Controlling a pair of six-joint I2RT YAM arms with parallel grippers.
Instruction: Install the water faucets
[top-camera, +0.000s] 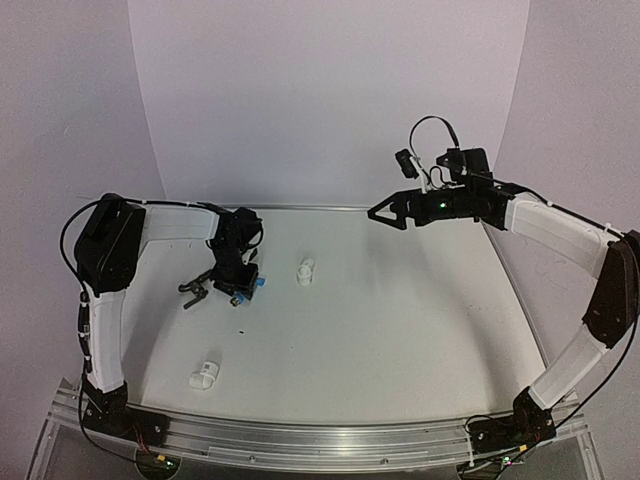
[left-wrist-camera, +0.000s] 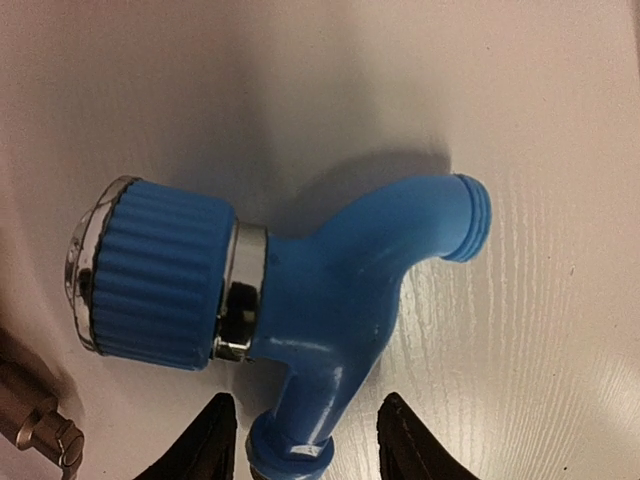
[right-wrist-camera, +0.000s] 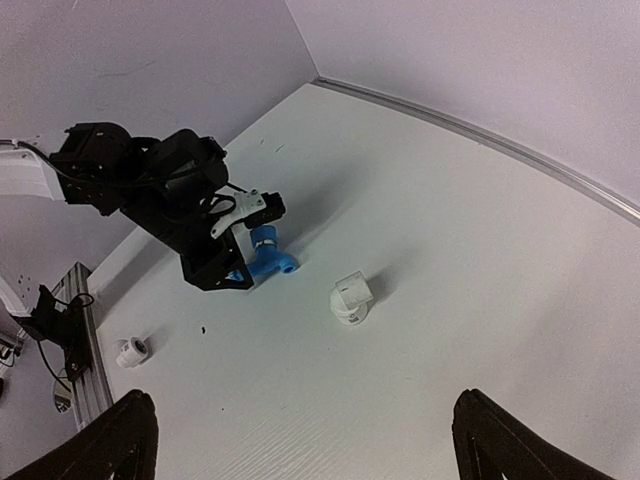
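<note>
The bright blue water faucet lies flat on the white table, ribbed knob to the left and spout to the upper right in the left wrist view. My left gripper is lowered over it, open, one finger on each side of the straight stem with a gap on both sides. In the top view the left gripper hides most of the faucet. The faucet also shows in the right wrist view. My right gripper is open and empty, held high above the back right of the table.
A white pipe fitting stands mid-table. A second white fitting lies near the front left. A grey metal piece lies just left of the left gripper. Flat white walls close the back.
</note>
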